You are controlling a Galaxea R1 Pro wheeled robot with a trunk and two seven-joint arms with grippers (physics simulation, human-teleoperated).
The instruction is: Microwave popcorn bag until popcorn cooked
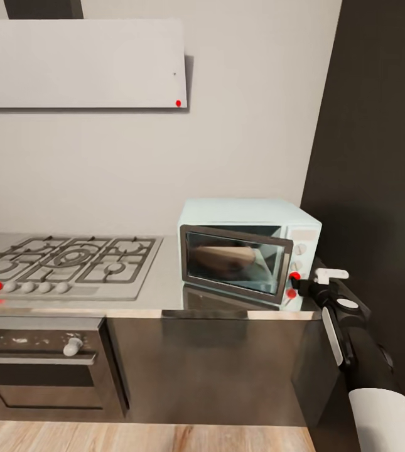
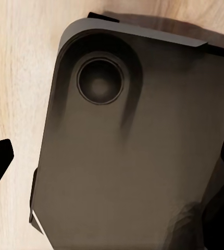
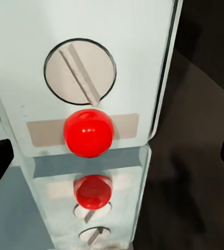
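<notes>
The pale mint-blue microwave [image 1: 246, 216] stands on the grey glossy countertop [image 1: 164, 295], against the wall. Its dark glass door [image 1: 237, 263] looks slightly askew from the body. Through the glass I see a tan-brown shape, the popcorn bag [image 1: 224, 256], inside the cavity. The popcorn itself cannot be made out. My right gripper [image 1: 302, 285] is right at the microwave's lower right corner, by the red dot [image 1: 295, 275]. In the right wrist view the gripper [image 3: 112, 156] is open, with the red button [image 3: 88, 133] and a white knob [image 3: 79, 71] straight ahead. My left gripper [image 2: 112, 161] is open, over the robot's base.
A steel gas hob [image 1: 70, 260] lies left of the microwave, with a built-in oven [image 1: 39, 364] below and a flat white hood [image 1: 80, 63] above. A tall dark cabinet [image 1: 378, 188] stands close on the right. Light wood floor [image 1: 133, 436] runs in front.
</notes>
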